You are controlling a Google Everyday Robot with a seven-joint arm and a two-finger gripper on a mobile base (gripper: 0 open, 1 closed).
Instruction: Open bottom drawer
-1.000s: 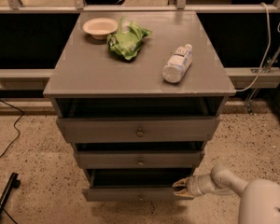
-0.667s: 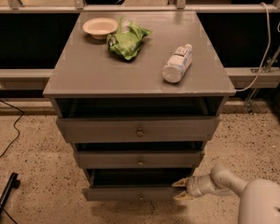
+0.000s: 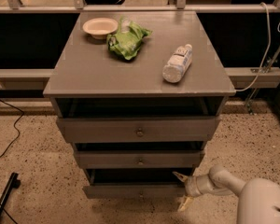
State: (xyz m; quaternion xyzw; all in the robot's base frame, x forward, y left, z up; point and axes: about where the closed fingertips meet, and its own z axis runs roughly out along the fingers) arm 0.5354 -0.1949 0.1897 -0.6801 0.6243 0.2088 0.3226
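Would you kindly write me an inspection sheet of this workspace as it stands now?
Surface: grey cabinet top, carrying three things.
Job's things: bottom drawer drawn out a little, dark gap above it; its knob is not held.
Clutter: bowl at the back left; green bag beside it; bottle lying on its side to the right.
Grippers: gripper at the bottom drawer's right end, fingers spread, one high and one low; contact cannot be told.
Cables: black cable on the floor at left; white cable hanging at right.
Surroundings: speckled floor; top drawer and middle drawer also ajar.
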